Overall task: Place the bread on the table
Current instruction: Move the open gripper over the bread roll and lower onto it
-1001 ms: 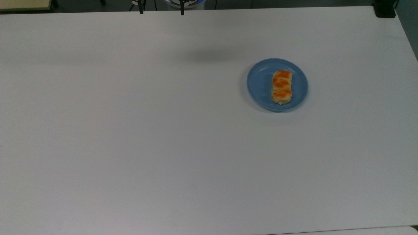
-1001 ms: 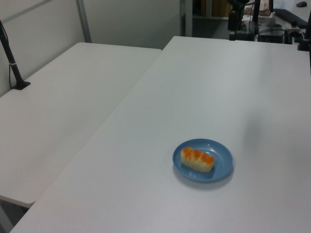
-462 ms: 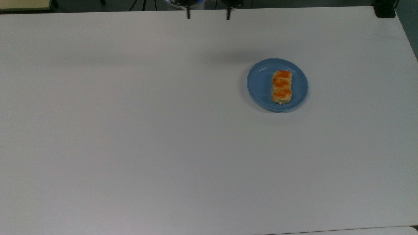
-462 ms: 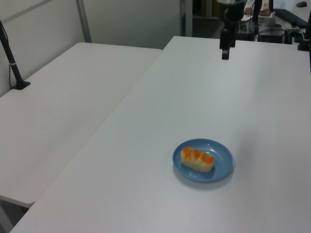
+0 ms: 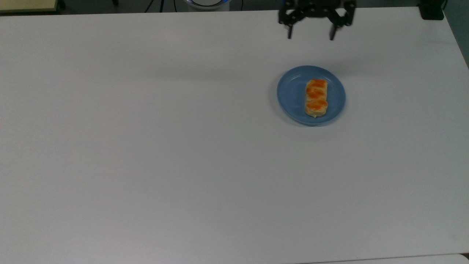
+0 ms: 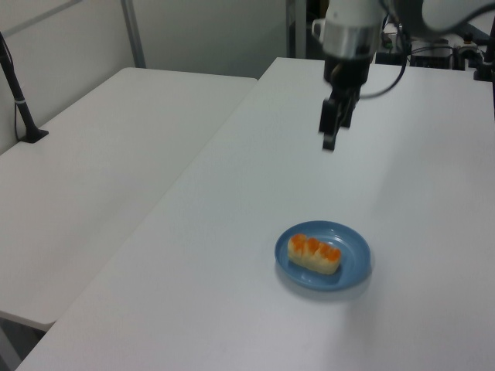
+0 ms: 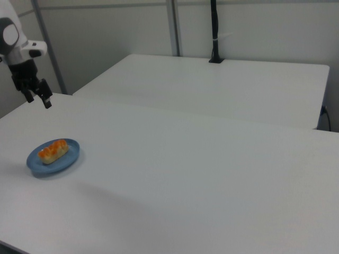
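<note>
The bread (image 5: 316, 97), a pale loaf with three orange bumps, lies on a round blue plate (image 5: 289, 96) on the white table (image 5: 146, 146). My gripper (image 5: 310, 37) hangs in the air beyond the plate's far edge, toward the top view's top, open, its two black fingers wide apart with nothing between them. In the left view the gripper (image 6: 329, 142) is well above and behind the bread (image 6: 313, 253) and plate (image 6: 354, 249). In the right view the gripper (image 7: 39, 101) hovers high beyond the bread (image 7: 52, 150) on the plate (image 7: 68, 160), at the right view's left.
A second white table (image 6: 100, 154) adjoins at the left view's left, with a black post (image 6: 19, 100) clamped to it. A black object (image 5: 431, 11) sits at the table's corner at the top view's top right. Wide bare tabletop surrounds the plate.
The gripper has swung from the table's far edge toward the top view's right and come lower, ending just beyond the plate. The bread and plate have not moved.
</note>
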Motion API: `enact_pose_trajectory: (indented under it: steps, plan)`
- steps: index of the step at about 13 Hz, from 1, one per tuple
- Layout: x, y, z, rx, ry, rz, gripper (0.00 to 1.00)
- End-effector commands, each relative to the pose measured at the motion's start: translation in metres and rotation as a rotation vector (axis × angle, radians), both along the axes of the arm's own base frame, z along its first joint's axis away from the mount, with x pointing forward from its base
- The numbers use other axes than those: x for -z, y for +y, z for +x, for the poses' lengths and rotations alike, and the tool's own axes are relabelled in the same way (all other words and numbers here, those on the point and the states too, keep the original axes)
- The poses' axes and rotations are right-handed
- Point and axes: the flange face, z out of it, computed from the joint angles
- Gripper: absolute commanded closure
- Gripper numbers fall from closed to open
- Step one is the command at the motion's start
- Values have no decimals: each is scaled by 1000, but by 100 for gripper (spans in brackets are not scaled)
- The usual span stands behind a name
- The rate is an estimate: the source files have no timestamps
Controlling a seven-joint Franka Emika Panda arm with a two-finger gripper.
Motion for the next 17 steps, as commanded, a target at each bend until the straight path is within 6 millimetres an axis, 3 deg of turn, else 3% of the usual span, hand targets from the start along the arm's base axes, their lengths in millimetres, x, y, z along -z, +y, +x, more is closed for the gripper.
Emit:
enact_pose_trajectory:
  steps: [1, 3, 9, 15, 17]
  plan:
    - [52, 34, 11, 23, 9, 17, 0]
    - [96, 50, 17, 1, 40, -5, 0]
    - [171, 59, 30, -10, 80, -40, 0]
    - [216, 75, 18, 37, 77, -86, 1]
    - [227, 77, 17, 34, 77, -83, 10]
